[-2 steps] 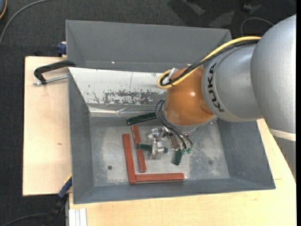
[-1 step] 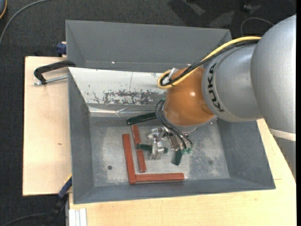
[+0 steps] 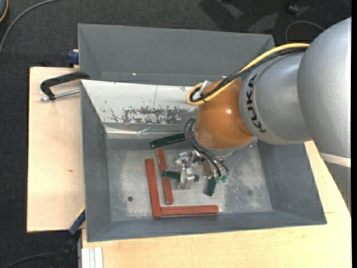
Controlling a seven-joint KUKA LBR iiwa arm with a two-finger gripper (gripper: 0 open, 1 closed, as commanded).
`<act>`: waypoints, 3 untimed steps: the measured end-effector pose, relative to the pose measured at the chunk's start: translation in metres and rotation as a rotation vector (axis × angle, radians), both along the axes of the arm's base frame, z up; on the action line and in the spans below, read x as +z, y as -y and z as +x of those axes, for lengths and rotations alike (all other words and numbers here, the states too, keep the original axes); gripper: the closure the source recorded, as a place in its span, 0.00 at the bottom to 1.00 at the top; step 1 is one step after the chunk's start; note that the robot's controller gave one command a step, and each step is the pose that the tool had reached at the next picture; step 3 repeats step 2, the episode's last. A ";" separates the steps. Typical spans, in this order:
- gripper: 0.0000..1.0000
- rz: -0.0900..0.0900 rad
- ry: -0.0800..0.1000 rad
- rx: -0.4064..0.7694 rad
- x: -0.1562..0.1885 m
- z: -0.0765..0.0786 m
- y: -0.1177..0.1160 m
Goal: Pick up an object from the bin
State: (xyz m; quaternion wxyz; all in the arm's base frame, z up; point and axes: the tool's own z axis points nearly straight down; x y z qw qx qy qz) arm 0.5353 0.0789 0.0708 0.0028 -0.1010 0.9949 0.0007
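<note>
Beneath the orange wrist cover (image 3: 223, 121), the hand (image 3: 187, 173) is seen low over the bin (image 3: 111, 205) floor. A green piece (image 3: 169, 174) is found against its view-left side, a second green piece (image 3: 211, 186) just view-right. Red sticks (image 3: 151, 184) are laid view-left of the first piece and lower in view. Whether the hand is spread or pressed together cannot be told.

Arm (image 3: 312, 88): big, smooth, rounded silver-grey shell w/ black KUKA lettering (image 3: 252, 108) on the link nr the wrist. Wrist end has a glossy orange dome cover (image 3: 220, 121). Yellow cable (image 3: 268, 57), w/ a black one alongside, runs over the grey link & loops at cover's top. Gripper (image 3: 191, 172) below: small silvery metal assy
</note>
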 end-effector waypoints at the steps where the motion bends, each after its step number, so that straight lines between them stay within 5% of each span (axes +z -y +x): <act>1: 1.00 -0.003 0.001 0.385 0.000 0.003 0.023; 2: 1.00 -0.002 0.012 0.383 0.140 0.037 -0.011; 3: 1.00 -0.002 0.012 0.383 0.140 0.037 -0.011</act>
